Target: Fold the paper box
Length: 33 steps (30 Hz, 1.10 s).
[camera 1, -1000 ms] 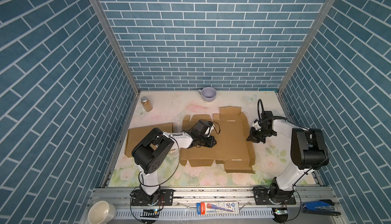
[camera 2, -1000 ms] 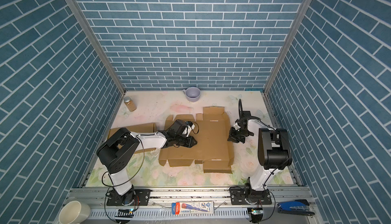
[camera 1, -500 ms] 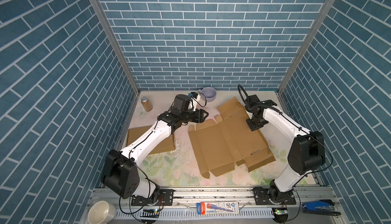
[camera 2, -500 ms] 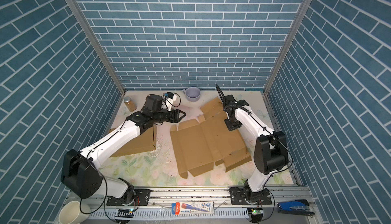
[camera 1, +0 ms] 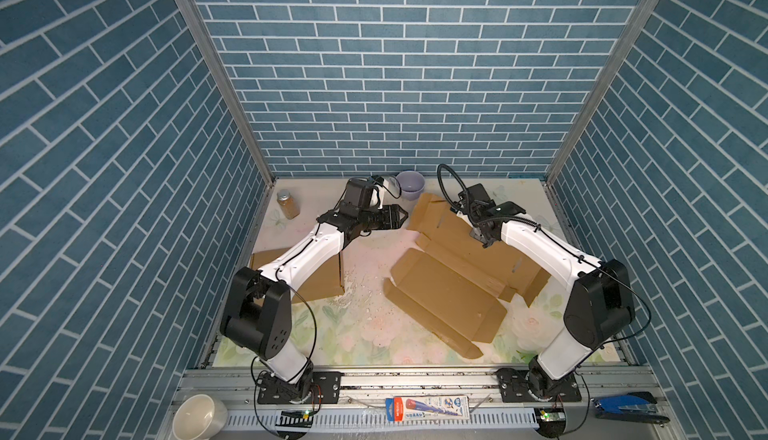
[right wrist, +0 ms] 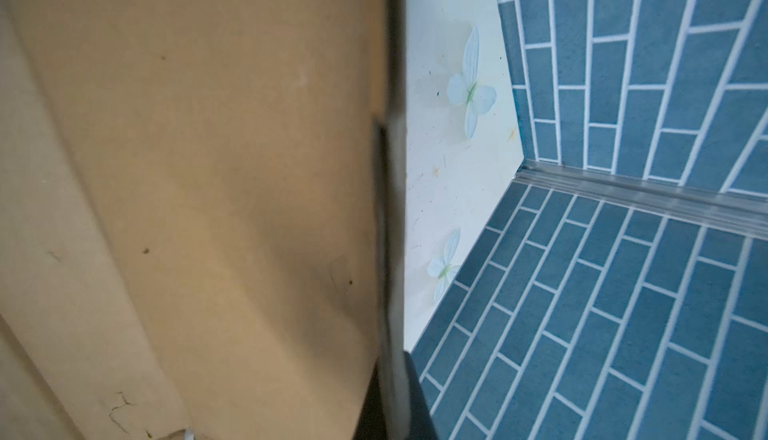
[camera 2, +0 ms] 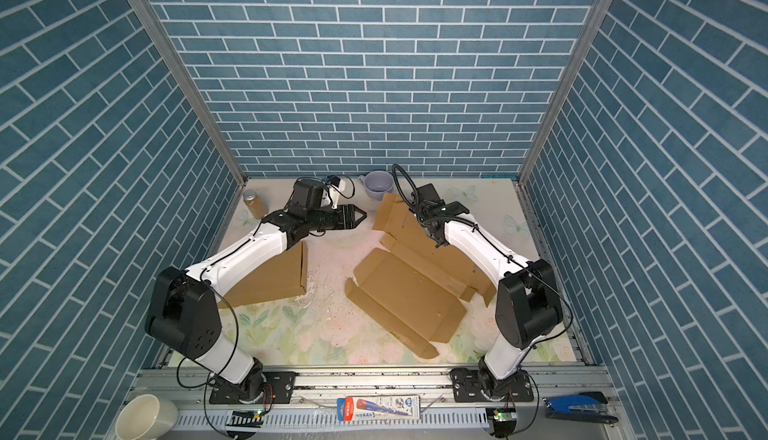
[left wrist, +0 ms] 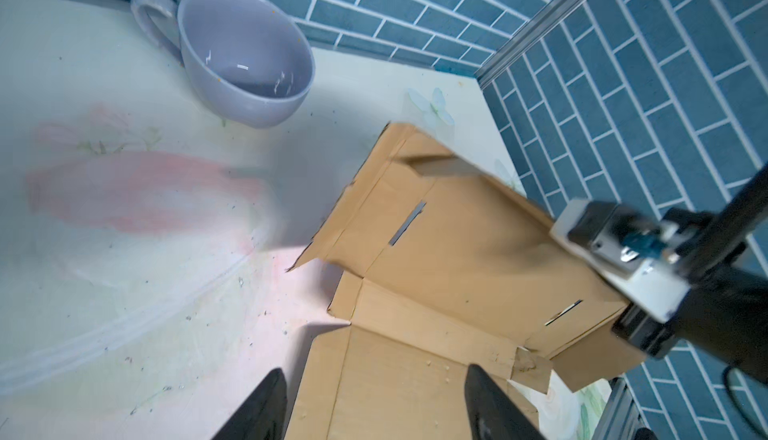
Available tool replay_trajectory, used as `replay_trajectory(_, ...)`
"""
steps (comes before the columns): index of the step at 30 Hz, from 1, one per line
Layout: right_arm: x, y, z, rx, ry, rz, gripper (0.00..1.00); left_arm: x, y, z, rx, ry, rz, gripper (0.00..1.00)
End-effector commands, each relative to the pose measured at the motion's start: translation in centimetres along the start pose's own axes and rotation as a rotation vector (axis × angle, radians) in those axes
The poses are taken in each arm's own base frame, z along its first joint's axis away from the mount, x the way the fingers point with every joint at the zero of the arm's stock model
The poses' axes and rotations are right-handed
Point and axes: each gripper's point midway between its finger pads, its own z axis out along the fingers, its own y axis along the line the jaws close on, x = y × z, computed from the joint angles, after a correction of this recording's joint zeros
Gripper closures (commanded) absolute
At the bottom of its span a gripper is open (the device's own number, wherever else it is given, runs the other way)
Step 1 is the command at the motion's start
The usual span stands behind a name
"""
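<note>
Paper box (camera 1: 449, 292), long axis diagonal back to front; right end effector (camera 1: 484, 241) clamped on it, left end effector (camera 1: 404, 221) apart.

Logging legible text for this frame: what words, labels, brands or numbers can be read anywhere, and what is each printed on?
Nothing here reads with certainty.
On the printed packet by the front rail: blue, red and white lettering, too small to read.
On the paper box, the folded cardboard, the jar, the purple cup, the white mug and the blue stapler: no text visible.
</note>
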Motion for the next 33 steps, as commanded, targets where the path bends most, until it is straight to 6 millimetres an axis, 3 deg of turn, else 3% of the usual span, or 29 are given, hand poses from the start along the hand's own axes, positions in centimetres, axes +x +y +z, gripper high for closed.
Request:
replay_trajectory(1, -0.9, -0.9, -0.5, 0.132, -0.043, -0.077, 1.0, -3.1, -2.4, 0.2, 0.094, -0.069, 0.006, 0.28)
replay_trajectory(6, -2.9, -1.1, -0.9, 0.22, -0.103, -0.093, 1.0, -3.2, -4.1, 2.2, 0.123, -0.023, 0.052, 0.25)
replay_trajectory(12, -4.1, -0.5, -0.9, 0.277, -0.138, -0.14, 1.0, -2.5, -3.6, 4.9, 0.138, 0.041, 0.038, 0.27)
replay_trajectory(25, -5.5, 0.2, -2.1, 0.365, -0.221, -0.165, 1.0, -1.1, -2.3, 7.9, 0.133, 0.117, 0.051, 0.26)
replay_trajectory(30, -6.2, 0.6, -2.3, 0.372, -0.235, -0.169, 1.0, 0.7, -2.0, 8.6, 0.153, 0.17, 0.019, 0.33)
replay_trajectory(33, -6.9, 1.2, -2.5, 0.382, -0.253, -0.173, 1.0, 1.8, -3.4, 8.4, 0.218, 0.178, -0.013, 0.39)
